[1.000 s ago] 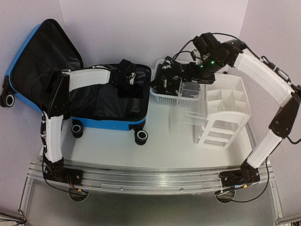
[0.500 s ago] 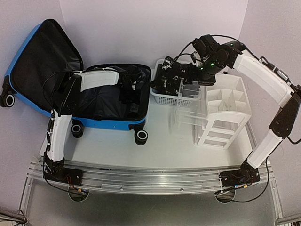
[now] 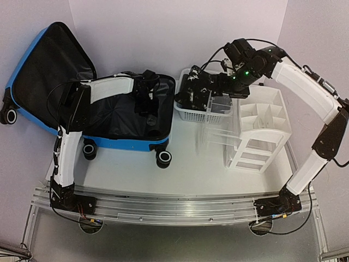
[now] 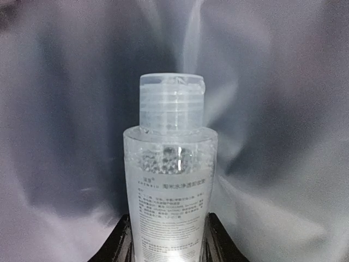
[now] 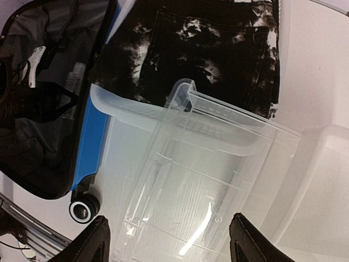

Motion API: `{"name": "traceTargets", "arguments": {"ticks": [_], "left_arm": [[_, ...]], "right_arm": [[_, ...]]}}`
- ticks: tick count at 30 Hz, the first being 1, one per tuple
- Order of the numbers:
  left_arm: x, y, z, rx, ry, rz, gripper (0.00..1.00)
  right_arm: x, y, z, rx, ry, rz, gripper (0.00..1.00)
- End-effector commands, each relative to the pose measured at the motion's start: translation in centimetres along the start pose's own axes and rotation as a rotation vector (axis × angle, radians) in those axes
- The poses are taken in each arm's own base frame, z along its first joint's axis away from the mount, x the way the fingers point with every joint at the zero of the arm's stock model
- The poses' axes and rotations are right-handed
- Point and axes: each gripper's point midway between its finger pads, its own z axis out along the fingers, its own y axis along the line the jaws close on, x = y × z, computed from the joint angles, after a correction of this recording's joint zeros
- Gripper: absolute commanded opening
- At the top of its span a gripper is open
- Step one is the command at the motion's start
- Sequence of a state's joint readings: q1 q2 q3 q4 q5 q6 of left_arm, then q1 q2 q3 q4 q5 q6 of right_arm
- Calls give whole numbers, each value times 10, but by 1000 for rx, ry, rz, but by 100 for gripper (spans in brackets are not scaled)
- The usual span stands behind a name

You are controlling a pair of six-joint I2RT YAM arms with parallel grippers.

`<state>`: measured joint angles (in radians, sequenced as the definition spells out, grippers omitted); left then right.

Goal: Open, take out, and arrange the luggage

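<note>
The luggage (image 3: 128, 143) lies open on the left of the table, its lid (image 3: 22, 65) leaning back and its black lining showing. My left gripper (image 3: 143, 98) reaches into the lower half. In the left wrist view it (image 4: 169, 232) is shut on a clear bottle (image 4: 170, 164) with a flip cap; both fingers (image 4: 121, 243) press on its sides. My right gripper (image 3: 214, 85) hovers open over the white basket (image 3: 188, 113). In the right wrist view it (image 5: 172, 245) stands wide over a clear plastic box (image 5: 185, 180), holding nothing.
A black-and-white garment (image 5: 212, 49) fills the basket. A white compartmented organizer (image 3: 259, 128) stands at the right, next to the clear box (image 3: 218, 117). The luggage's blue edge (image 5: 92, 142) and a wheel (image 5: 83, 209) lie left of the box.
My left gripper has closed on the clear bottle inside the luggage, and the left arm has shifted slightly. The right arm has stayed where it was.
</note>
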<state>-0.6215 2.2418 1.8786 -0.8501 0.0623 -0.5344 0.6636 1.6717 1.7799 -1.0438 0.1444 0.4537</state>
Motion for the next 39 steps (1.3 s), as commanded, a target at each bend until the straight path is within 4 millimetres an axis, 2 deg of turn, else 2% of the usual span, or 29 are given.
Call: {"name": "traceTargets", "arguments": {"ticks": [1,3,5,8,11,14,19,22,28,32,37,38,39], "left_arm": [[-61,-53,-142,318,-294,128,0],[-62,-76,-182,463,-402,255,0],[-58,-98,-233,619,-544,385,0],[-46,-120,-291,789,-686,518,0],[-35,-134,-329,921,-753,597,0],[-25,-144,-352,1015,-786,637,0],[-2,-157,-369,1095,-798,731,0],[9,-162,-375,1110,-825,781,0],[10,-167,-393,1121,-902,825,0],[16,-168,-389,1126,-883,836,0],[16,-169,-384,1122,-848,827,0],[16,-169,-385,1124,-844,823,0],[16,-168,-384,1124,-841,819,0]], "right_arm": [[-37,47,-38,-224,-121,-23,68],[-53,67,-53,-332,-182,-16,71],[-70,90,-74,-463,-264,-7,81],[-91,124,-106,-669,-407,-13,87],[-102,157,-133,-852,-512,-31,87],[-104,186,-146,-937,-551,-84,87],[-116,203,-157,-981,-628,-101,85],[-123,204,-150,-984,-639,-55,81],[-123,206,-122,-958,-596,-18,73],[-127,209,-122,-957,-609,-38,71],[-129,211,-118,-946,-617,-53,49],[-128,210,-116,-941,-617,-52,43],[-128,208,-115,-933,-618,-49,32]]}}
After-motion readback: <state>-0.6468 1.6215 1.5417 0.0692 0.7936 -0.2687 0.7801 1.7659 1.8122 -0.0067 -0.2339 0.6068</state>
